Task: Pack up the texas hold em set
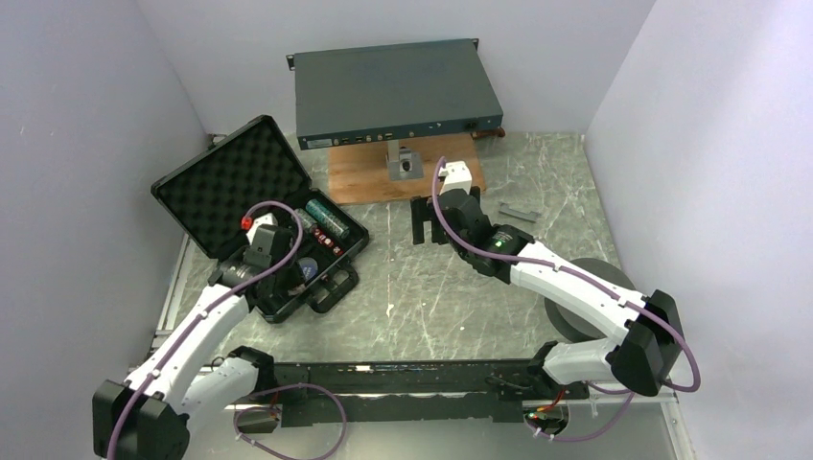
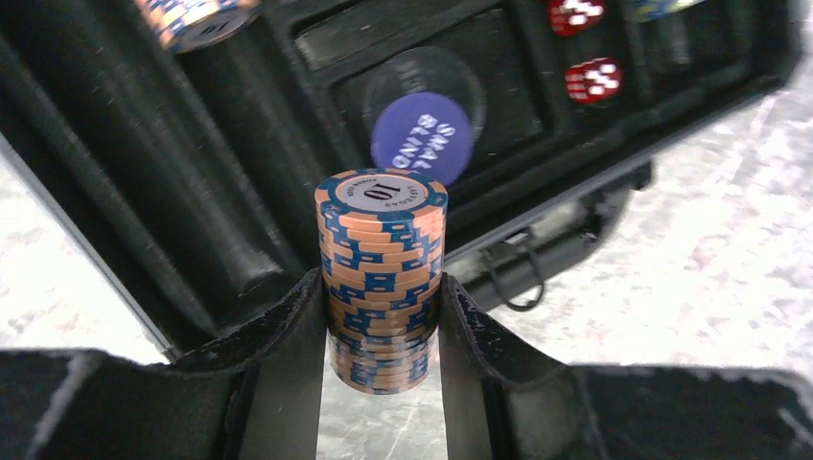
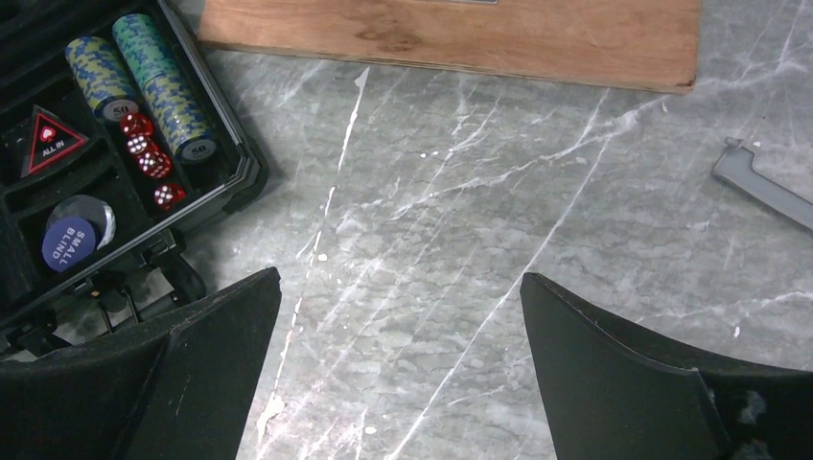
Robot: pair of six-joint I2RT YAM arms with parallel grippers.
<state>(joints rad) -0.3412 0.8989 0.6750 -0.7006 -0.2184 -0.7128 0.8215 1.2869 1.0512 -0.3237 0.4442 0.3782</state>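
Chip stack [image 2: 382,259] in left end effector [image 2: 381,292]

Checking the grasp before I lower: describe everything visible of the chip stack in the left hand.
The chip stack is a straight column of orange chips with blue edge marks; the top chip's grey centre reads 10. Looks like hard plastic. Both fingers of the left hand clamp its lower half, its top free. It is held over the front part of the open black case, near the purple SMALL BLIND disc, touching nothing else visible.
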